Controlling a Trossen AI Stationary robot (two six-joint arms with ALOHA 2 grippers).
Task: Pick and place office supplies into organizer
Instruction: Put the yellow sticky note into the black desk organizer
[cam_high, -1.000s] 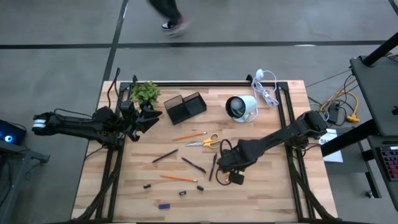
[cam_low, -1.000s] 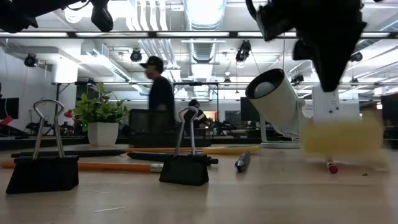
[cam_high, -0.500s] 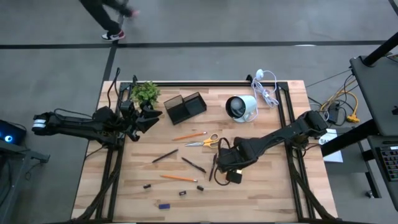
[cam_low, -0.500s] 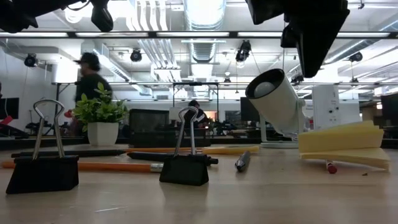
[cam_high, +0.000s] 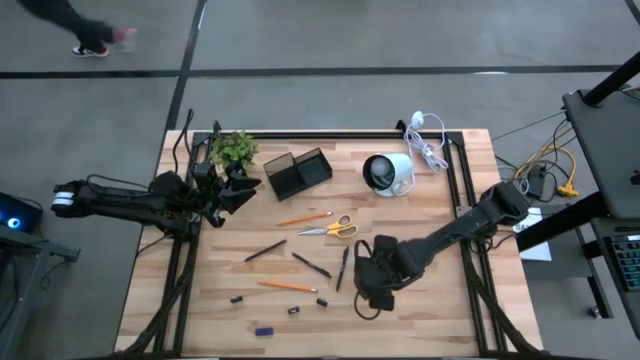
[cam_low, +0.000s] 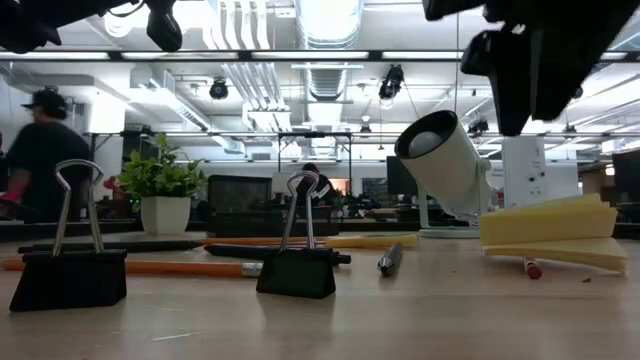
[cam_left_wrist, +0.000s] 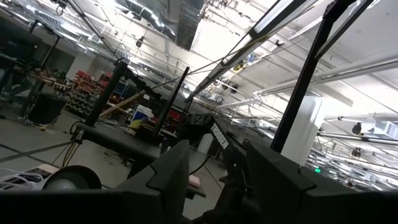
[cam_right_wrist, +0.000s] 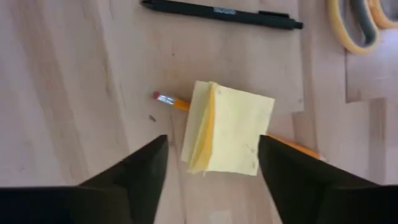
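**Right gripper hangs open above the sticky notes**

I have the right gripper (cam_high: 372, 288) at lower centre of the high view, its two dark fingers (cam_right_wrist: 144, 171) spread wide with nothing between them. In the right wrist view the yellow sticky-note block (cam_right_wrist: 229, 127) lies flat on the light wooden table (cam_right_wrist: 74, 87) between those fingers, its top sheets lifted at one edge. A thin orange pencil (cam_right_wrist: 169, 100) with a red eraser passes under the block. A dark pen (cam_right_wrist: 221, 14) lies just beyond it, and the yellow-orange scissor handles (cam_right_wrist: 356, 25) show at the upper right corner.

The small black mesh organizer (cam_high: 298, 172) sits upper centre in the high view, well apart from the block, beside a small green plant (cam_high: 235, 150). The left gripper (cam_high: 240, 190) waits at the left near that plant; I see a gap between its fingers (cam_left_wrist: 171, 171).
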